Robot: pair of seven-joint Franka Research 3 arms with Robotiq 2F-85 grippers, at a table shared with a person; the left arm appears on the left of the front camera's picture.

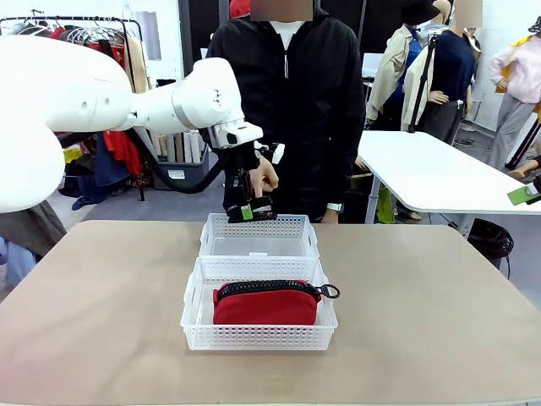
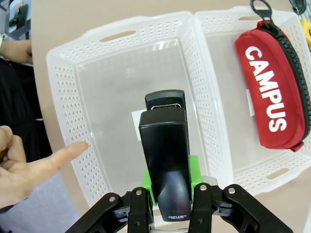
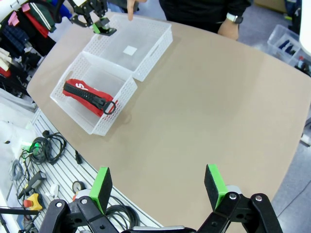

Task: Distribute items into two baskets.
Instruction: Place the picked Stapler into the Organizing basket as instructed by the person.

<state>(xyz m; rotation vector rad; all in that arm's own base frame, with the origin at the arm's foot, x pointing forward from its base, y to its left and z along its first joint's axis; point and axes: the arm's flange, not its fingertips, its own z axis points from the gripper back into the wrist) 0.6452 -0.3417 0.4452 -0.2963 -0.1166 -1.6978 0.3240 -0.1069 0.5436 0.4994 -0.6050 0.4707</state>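
The left tool (image 2: 167, 206) was clamped on the black stapler (image 2: 164, 160) and held it above the empty far basket (image 1: 258, 235), toward which the person's hand (image 2: 29, 167) pointed; the red pouch (image 1: 266, 302) already lay in the near basket (image 1: 258, 315) on the bench (image 1: 423, 313). The right tool (image 3: 158, 187) stood wide open and empty, well apart from both baskets. The step in hand appeared to be placing the second item, and the next move would call for lowering the stapler inside the rim before release.

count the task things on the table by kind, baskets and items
baskets: 2, the far basket with nothing in it and the near basket
pouches: 1, the red pouch in the near basket
staplers: 1, the black stapler held by the left gripper above the far basket
total: 4
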